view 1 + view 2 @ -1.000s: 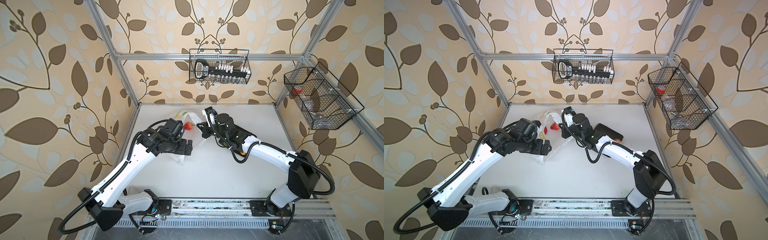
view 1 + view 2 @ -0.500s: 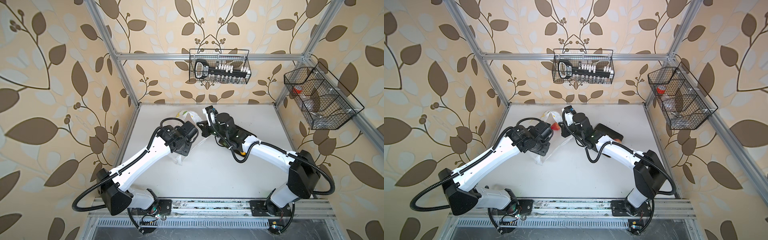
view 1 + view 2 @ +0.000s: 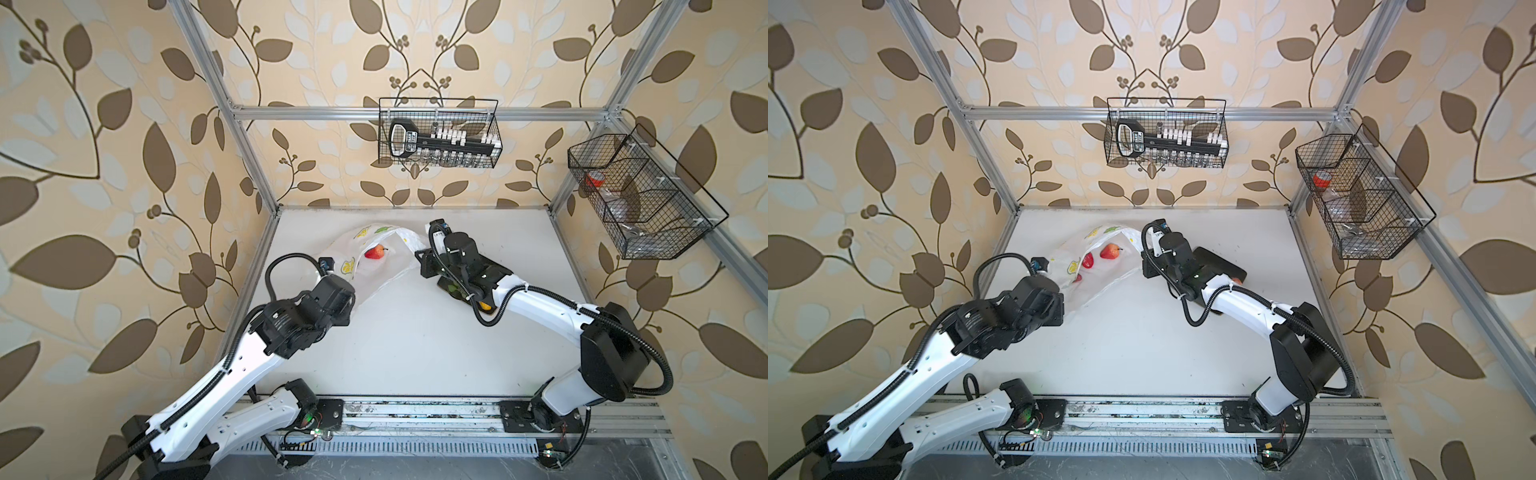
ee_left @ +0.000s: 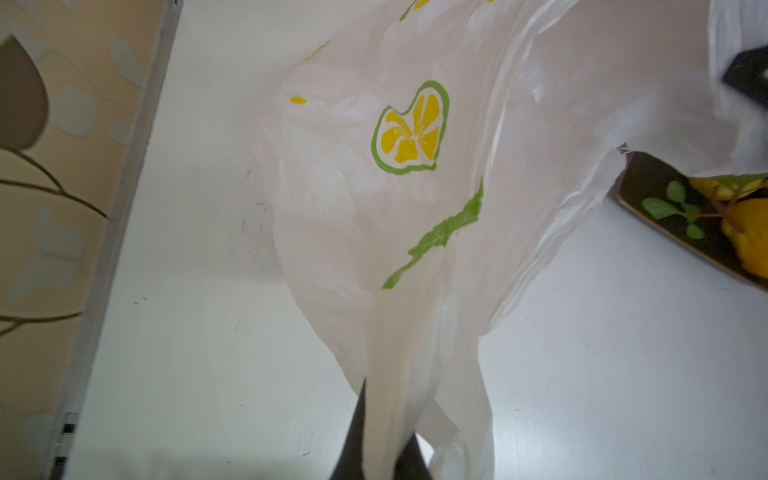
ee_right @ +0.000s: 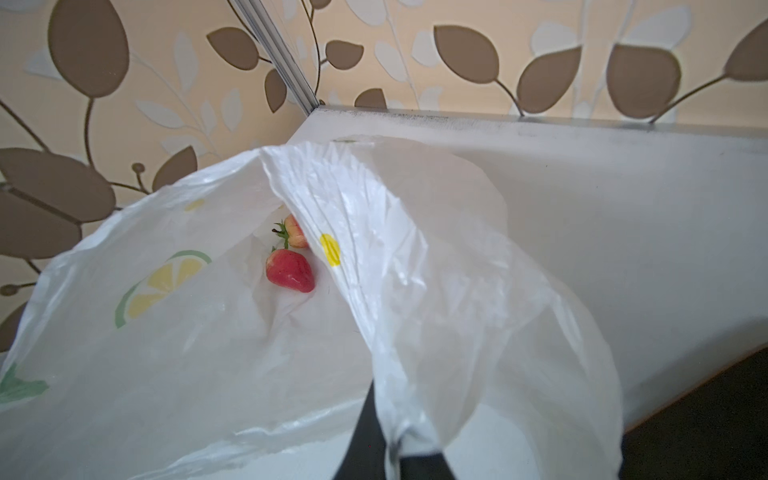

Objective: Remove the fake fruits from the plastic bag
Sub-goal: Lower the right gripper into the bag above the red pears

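In a top view, 3 fake fruits [image 3: 1109, 251] lie inside the plastic bag [image 3: 1096, 282], roughly midway between both arms; in the left wrist view, the left gripper [image 4: 380, 449] is clamped on bag film; in the right wrist view, the right gripper [image 5: 395, 453] pinches a handle, with a strawberry [image 5: 289, 270] straight ahead down the open mouth.

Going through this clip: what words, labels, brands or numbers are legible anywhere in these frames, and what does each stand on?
No text can be read in any view.
Label on the black tool in the back wire basket: white lettering, too small to read.
White sticker on the right arm: lettering too small and blurred to read.
Plastic bag: lemon and leaf pictures only, no words.
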`<state>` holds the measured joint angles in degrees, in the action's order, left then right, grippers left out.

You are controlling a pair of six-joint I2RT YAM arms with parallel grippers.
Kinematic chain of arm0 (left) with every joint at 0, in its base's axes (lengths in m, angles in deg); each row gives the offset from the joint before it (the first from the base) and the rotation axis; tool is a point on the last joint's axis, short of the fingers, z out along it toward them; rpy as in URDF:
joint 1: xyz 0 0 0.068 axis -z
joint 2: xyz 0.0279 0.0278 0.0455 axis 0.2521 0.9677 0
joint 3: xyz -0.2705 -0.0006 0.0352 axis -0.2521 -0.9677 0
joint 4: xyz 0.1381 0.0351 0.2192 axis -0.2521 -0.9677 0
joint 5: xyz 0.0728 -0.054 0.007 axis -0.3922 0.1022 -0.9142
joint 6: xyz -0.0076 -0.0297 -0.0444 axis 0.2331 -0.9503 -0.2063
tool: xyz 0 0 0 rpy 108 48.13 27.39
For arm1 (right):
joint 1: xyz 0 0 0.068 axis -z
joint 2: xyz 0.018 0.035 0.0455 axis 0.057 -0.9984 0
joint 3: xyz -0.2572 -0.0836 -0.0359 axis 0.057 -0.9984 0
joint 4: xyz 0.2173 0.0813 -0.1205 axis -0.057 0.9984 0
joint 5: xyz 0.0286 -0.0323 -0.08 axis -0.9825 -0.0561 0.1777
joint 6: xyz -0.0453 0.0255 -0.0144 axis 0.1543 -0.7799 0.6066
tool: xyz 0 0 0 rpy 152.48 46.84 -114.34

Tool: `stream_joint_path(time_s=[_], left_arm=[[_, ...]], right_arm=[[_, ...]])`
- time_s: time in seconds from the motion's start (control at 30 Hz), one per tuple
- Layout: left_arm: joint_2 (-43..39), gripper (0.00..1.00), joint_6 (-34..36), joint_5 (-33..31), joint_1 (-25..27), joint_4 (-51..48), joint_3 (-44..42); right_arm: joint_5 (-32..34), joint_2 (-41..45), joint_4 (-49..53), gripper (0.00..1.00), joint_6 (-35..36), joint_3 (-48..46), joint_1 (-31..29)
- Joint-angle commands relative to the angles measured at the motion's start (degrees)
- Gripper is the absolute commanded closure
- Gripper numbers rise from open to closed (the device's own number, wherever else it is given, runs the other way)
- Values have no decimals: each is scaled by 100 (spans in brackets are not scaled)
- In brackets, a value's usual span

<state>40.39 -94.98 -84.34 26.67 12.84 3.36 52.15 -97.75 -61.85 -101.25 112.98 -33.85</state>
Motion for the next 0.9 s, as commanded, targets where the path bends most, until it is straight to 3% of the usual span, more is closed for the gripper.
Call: stream_joint_path(time_s=[0.0,0.1,0.27,0.43,0.53,0.67,0.87], left_arm=[[-121,100,-663,284,15,707,-249],[-118,100,-610,302,14,718,-211],[-30,100,-441,244,12,781,-101],[42,100,-457,239,13,813,-47],[46,100,-524,201,13,764,-2],[11,100,-615,182,15,756,-21],[-78,100,-945,-156,13,573,32]], right_arm=[[-86,288,50,69,-161,-42,-28],[-128,729,168,47,-19,-133,-23],[-165,1789,743,33,606,-505,-25],[-386,2599,1017,41,1346,-933,-72],[-471,2616,689,48,2008,-1038,-586],[-304,1813,-216,56,2503,-904,-1160],[-259,-134,-1385,63,2026,-54,-1465]])
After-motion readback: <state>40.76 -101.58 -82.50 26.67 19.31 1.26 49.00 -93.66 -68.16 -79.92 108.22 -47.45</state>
